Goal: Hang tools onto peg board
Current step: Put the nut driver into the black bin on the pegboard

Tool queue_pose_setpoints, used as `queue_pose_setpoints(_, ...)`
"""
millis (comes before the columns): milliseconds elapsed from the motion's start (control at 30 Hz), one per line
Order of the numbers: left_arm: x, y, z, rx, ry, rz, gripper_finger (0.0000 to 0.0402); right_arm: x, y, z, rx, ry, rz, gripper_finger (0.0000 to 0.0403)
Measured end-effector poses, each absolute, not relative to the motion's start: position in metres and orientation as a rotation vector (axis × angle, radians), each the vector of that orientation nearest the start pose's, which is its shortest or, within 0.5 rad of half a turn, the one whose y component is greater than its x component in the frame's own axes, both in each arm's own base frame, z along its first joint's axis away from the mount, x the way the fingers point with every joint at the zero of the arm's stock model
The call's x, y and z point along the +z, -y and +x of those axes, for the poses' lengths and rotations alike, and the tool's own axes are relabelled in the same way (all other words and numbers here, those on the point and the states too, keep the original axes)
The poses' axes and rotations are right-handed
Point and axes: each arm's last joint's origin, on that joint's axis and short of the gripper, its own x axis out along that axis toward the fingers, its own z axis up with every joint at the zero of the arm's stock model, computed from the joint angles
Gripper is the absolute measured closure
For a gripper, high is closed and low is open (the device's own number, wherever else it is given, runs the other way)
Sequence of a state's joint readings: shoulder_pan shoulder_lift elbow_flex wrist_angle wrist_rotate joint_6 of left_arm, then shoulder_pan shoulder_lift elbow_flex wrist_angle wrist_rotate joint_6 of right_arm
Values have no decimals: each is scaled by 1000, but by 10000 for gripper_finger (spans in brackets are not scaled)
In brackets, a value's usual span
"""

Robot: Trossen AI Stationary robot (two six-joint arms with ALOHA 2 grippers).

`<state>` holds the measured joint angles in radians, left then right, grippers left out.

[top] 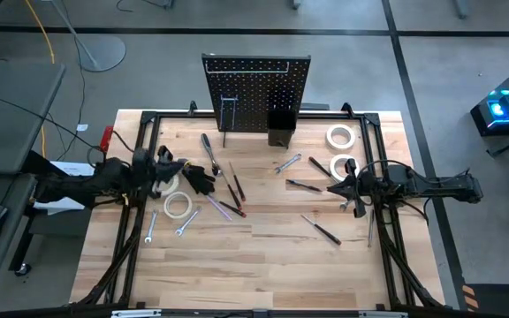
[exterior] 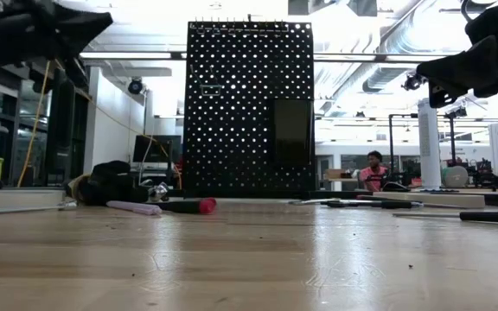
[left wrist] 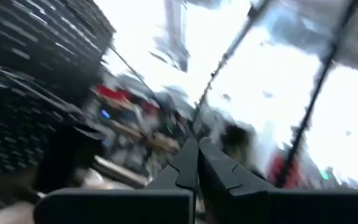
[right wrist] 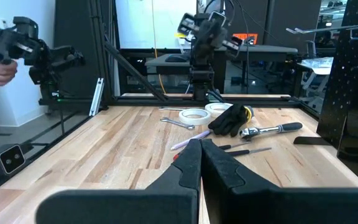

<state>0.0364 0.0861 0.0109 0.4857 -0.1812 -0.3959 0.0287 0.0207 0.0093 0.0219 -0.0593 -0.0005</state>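
Note:
The black peg board (top: 256,93) stands upright at the table's far edge, with a small black bin (top: 281,124) on its front; in the low view the peg board (exterior: 249,108) fills the middle. Tools lie flat on the wood: white tape rolls (top: 341,136) (top: 178,205), silver wrenches (top: 287,164) (top: 149,227), slim screwdrivers (top: 234,181) (top: 322,230), a ratchet (top: 208,150) and a black lumpy item (top: 200,179). My left gripper (top: 184,166) hangs shut above the left-hand tools, tipped upward (left wrist: 197,163). My right gripper (top: 330,188) is shut, level, above the table's right side (right wrist: 201,152).
Black frame rails (top: 131,230) run along both table sides and the far edge. A second tape roll (top: 344,166) lies just beyond my right gripper. Bare wood (top: 254,265) spans the near third of the table. A person (exterior: 372,170) sits in the room far behind.

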Motion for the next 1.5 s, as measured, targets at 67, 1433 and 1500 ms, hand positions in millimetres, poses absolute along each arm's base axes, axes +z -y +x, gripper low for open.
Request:
queue_pose_setpoints(67, 209, -12, 94, 217, 498, -471, 401, 167, -5, 98, 88, 11, 0, 403)
queue_pose_setpoints(1433, 304, -28, 173, 481, -273, -584, 401, 207, 15, 110, -289, 714, 1451, 403)
queue_pose_setpoints(1500, 293, -27, 174, 456, -316, -594, 401, 218, 14, 116, -270, 674, 1426, 403)
